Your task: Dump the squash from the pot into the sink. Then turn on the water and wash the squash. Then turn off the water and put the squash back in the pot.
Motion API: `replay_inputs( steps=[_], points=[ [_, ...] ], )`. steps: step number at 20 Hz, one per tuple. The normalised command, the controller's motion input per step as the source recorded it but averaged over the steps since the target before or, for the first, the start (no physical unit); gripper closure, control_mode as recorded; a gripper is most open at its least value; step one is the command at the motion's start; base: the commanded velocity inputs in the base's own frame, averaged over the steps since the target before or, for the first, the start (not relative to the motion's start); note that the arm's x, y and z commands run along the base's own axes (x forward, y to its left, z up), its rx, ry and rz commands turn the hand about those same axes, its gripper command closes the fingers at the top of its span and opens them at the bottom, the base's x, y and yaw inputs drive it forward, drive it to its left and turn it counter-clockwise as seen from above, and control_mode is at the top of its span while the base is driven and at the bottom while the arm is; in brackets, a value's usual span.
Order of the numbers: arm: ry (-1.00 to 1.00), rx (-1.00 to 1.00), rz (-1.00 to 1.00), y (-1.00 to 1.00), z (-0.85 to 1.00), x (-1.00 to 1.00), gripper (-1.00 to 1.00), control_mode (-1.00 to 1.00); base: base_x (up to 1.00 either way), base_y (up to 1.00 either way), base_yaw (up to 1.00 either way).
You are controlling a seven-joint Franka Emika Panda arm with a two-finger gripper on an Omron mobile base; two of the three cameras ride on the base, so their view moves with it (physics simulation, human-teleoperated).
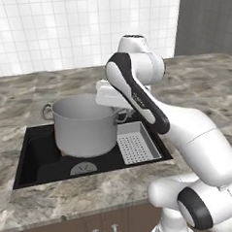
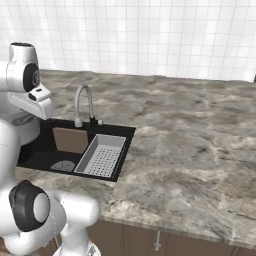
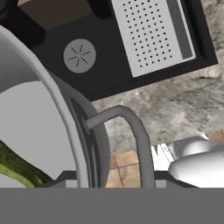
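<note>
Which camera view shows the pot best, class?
The left base view: the whole pot shows, lifted over the sink, one loop handle each side. The hand view shows just its rim, one handle and some squash inside. The right base view shows only a sliver behind the arm.

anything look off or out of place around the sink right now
The pot is off the counter, hanging over the sink beside the strainer tray, apparently held at its right handle. The squash still lies inside it. Nothing looks spilled or damaged.
</note>
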Motion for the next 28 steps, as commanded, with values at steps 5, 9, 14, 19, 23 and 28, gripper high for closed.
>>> replay_inputs(
  steps=[5, 9, 14, 19, 23, 28],
  points=[
    [0.00, 0.03, 0.00, 0.81, 0.00, 0.23, 1.00, -1.00, 0.00, 0.00, 0.00],
    [0.01, 0.07, -0.04, 0.69, 0.00, 0.56, 1.00, -1.00, 0.00, 0.00, 0.00],
    [0.03, 0.12, -0.09, 0.56, -0.11, 0.62, 1.00, -1.00, 0.00, 0.00, 0.00],
    [0.07, 0.20, -0.15, 0.39, -0.24, 0.53, 1.00, -1.00, 0.00, 0.00, 0.00],
    [0.07, 0.20, -0.17, 0.31, -0.37, 0.48, 1.00, -1.00, 0.00, 0.00, 0.00],
    [0.03, 0.19, -0.19, 0.18, -0.34, 0.18, 1.00, -1.00, 0.00, 0.00, 0.00]
  ],
)
